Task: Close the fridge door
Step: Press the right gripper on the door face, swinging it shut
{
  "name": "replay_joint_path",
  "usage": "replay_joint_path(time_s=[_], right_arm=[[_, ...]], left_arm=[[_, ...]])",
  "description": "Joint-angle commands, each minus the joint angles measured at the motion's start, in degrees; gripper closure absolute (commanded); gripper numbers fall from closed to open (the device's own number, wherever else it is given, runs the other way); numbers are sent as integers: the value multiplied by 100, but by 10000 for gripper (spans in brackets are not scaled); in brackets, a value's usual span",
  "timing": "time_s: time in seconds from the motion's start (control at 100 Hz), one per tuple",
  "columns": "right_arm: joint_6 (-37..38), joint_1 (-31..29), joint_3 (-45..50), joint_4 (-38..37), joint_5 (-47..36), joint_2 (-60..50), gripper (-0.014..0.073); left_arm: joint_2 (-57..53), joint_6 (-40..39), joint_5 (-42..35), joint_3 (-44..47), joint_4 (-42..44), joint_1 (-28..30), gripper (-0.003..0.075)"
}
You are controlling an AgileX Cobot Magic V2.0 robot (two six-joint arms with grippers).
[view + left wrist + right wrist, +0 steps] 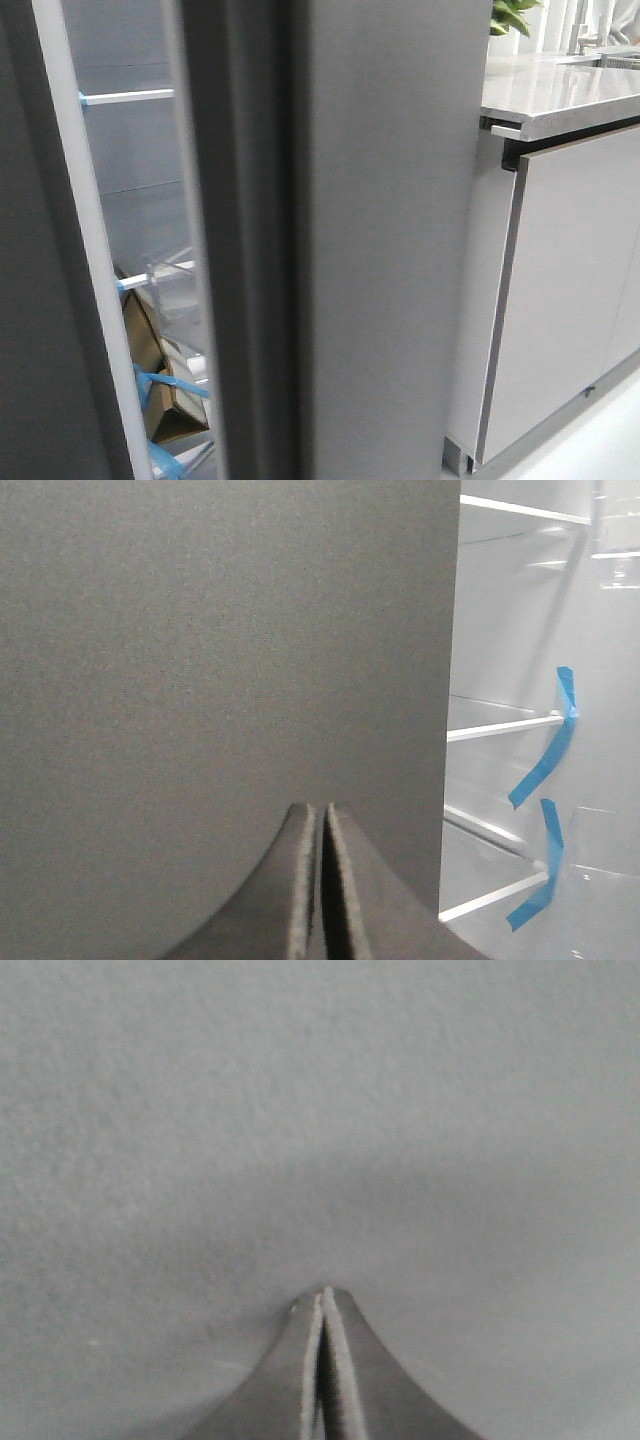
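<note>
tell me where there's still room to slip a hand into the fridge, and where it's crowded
The only way in is the narrow gap between the pale gasket rim and the fridge door. Its upper part, around the white shelf, looks bare. Lower down it is crowded with brown boxes and blue tape.

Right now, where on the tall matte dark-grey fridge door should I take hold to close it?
No handle shows on the tall matte dark-grey fridge door, and its outer face is flat. Better push than grip: meet that face square from outside, near the free edge beside the white interior, with the shut right gripper.
</note>
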Motion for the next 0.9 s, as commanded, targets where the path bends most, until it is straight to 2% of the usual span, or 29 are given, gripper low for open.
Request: replay_joint_path(time_s=[0.0,0.38,0.71,0.89], right_arm=[[-86,194,-346,68,-324,41,639],[-86,560,-1305,80,-567,1037,639],[-86,877,-2535,70,-1158,2078,639],[-86,969,-3271,70,-1171,2692,639]], left_arm=[[-64,-11,-418,201,-23,9,740],[-64,-11,-418,201,-23,9,740],[-64,-11,-418,201,-23,9,740],[-64,-11,-418,201,-23,9,740]])
